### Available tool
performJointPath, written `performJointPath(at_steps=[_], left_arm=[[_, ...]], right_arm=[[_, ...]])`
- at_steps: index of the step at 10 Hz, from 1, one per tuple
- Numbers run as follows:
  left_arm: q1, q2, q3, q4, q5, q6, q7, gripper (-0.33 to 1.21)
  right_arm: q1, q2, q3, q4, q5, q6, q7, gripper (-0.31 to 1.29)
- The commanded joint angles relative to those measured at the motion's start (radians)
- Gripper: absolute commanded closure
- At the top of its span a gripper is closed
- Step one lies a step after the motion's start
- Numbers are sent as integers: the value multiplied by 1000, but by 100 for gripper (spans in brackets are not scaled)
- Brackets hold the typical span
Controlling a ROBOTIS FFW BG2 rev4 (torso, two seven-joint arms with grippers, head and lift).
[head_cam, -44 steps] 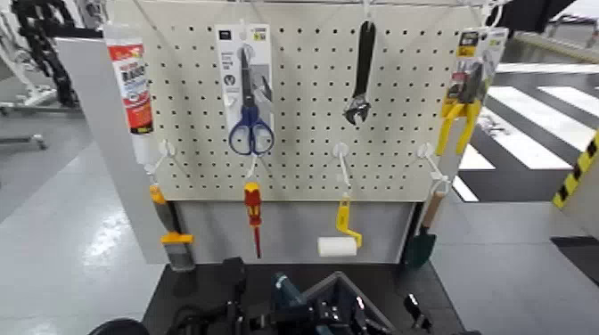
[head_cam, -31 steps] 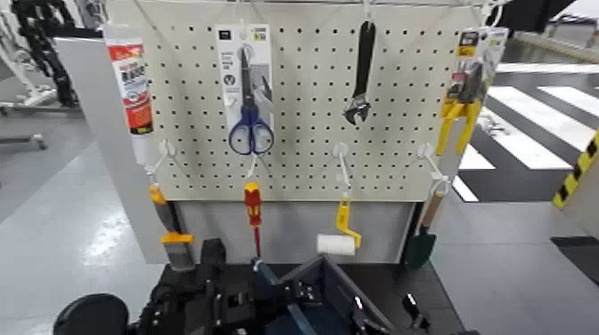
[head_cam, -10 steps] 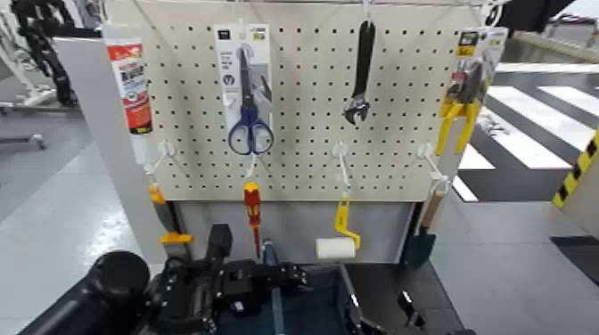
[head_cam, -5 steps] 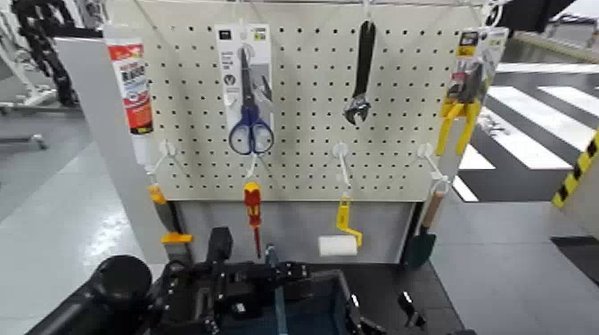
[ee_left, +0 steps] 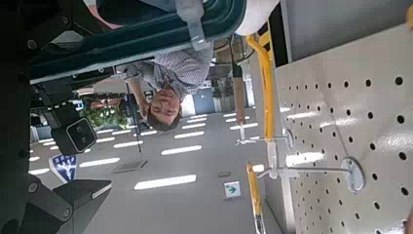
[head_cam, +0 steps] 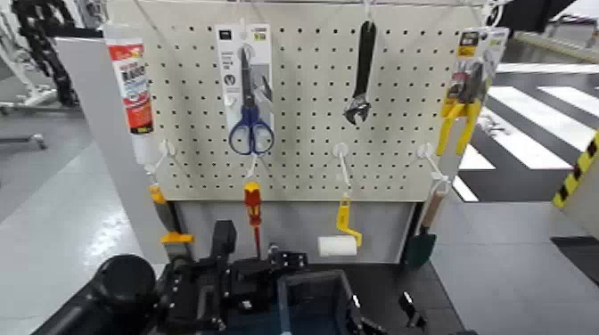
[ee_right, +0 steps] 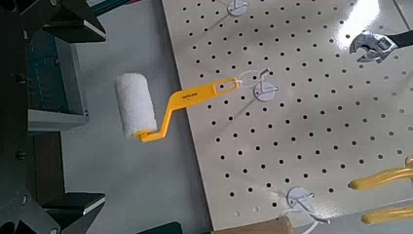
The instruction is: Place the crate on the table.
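The dark blue-teal crate (head_cam: 309, 307) with its black rim sits low in the head view, over the black table (head_cam: 385, 281) in front of the cream pegboard (head_cam: 303, 151). My left gripper (head_cam: 272, 265) is at the crate's far left corner and is wide open. A teal edge of the crate (ee_left: 146, 34) shows in the left wrist view. My right gripper (head_cam: 408, 312) is to the right of the crate, a little apart from it. In the right wrist view its fingers (ee_right: 73, 207) stand wide open, with the crate's end (ee_right: 54, 83) between them.
Tools hang on the pegboard just behind the crate: scissors (head_cam: 250, 111), a wrench (head_cam: 361, 76), yellow pliers (head_cam: 459, 120), a red screwdriver (head_cam: 253, 214), a paint roller (head_cam: 337, 244) and a sealant tube (head_cam: 132, 89). A person (ee_left: 170, 83) shows in the left wrist view.
My left arm has risen into view and turned the crate from tilted to level. In the last half second the crate has shifted slightly right. The right gripper has not moved.
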Motion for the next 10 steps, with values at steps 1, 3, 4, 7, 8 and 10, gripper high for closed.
performJointPath(at_steps=[1,3,4,7,8,10], left_arm=[[106,-22,165,-138,-29,41,168,28],[172,-40,250,-192,-29,82,268,28],[191,-46,273,-211,-29,104,294,28],[287,-61,425,-412,-29,140,539,28],[322,-65,476,-487,-96,143,613,28],[389,-66,507,-620,-271,93,660,27]], right_arm=[[4,-1,-3,-5,0,5,0,14],[6,-1,-5,-6,0,8,0,14],[6,-1,-5,-8,0,8,0,14],[7,1,-6,-9,0,13,0,14],[7,-1,-8,-11,0,14,0,14],[9,-1,-11,-12,0,14,0,14]])
